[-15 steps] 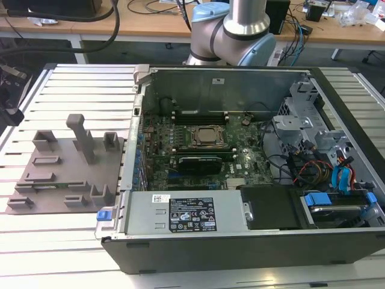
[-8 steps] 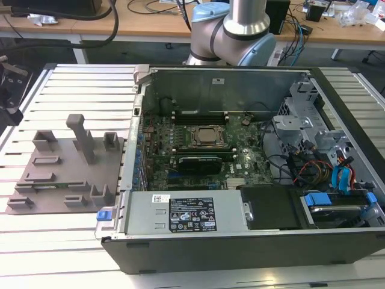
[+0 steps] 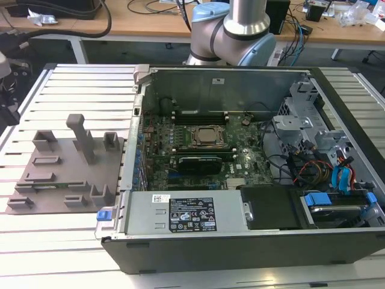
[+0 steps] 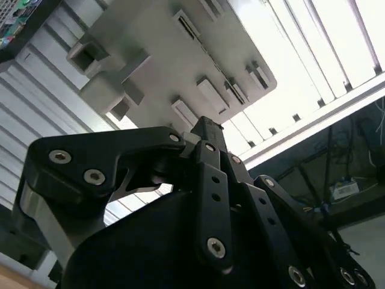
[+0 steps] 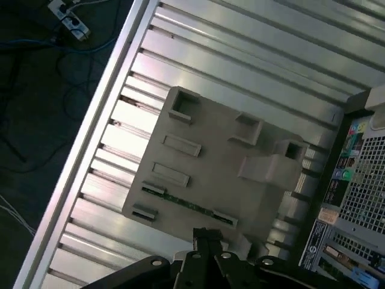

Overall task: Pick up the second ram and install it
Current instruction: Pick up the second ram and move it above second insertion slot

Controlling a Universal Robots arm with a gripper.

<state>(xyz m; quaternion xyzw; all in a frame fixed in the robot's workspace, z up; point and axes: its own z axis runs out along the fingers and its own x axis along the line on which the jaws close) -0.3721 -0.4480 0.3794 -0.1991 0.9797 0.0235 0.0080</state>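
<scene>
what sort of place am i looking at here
Most likely a robotics lab or test workshop. A robot arm stands behind an open computer case on a slatted metal table, with a grey parts tray beside it and a cable-strewn wooden bench at the back.

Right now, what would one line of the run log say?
hand: shut, empty | position: over grey tray | second ram: lying in tray, untouched
</scene>
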